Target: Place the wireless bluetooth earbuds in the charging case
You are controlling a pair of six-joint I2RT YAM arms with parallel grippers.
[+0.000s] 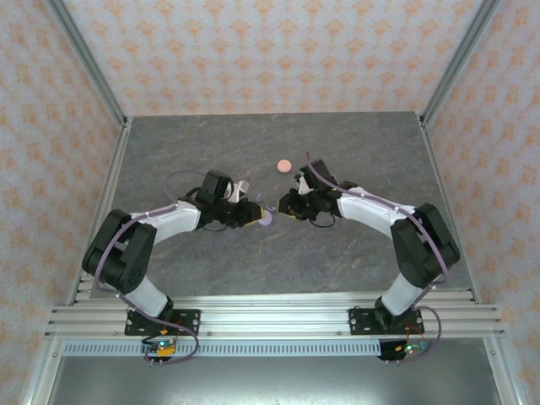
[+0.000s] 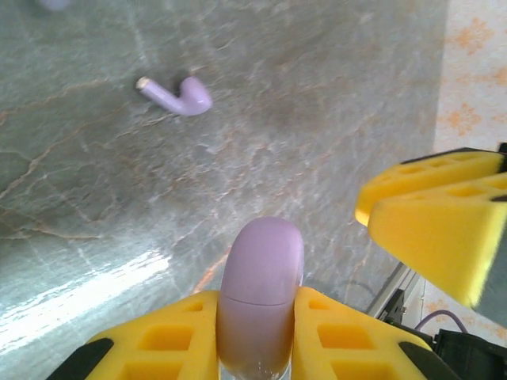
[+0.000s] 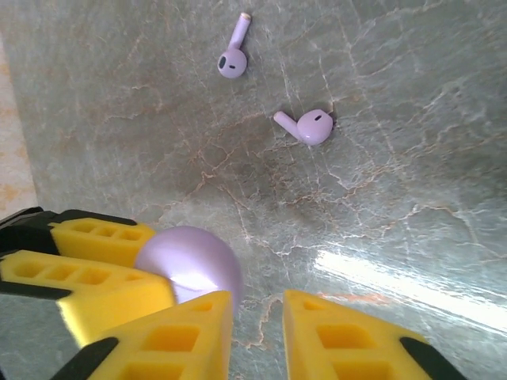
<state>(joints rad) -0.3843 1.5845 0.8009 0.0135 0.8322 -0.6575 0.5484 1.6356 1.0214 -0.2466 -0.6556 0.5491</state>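
Lilac charging case (image 2: 261, 293) sits lid-shut at mid-table, clamped on edge in the left gripper (image 2: 257, 307), probably steadied for the right gripper (image 3: 257, 317), which waits beside it narrowly parted and empty, while one lilac earbud (image 3: 310, 125) and a second earbud (image 3: 232, 62) lie loose on the table (image 3: 396, 206) nearby.

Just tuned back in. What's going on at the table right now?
The left gripper is shut on the lilac charging case, holding it mid-table between the two arms. The right gripper faces it close by, jaws apart with nothing between them. Two lilac earbuds lie loose on the table, not in the case. A pink disc sits farther back.
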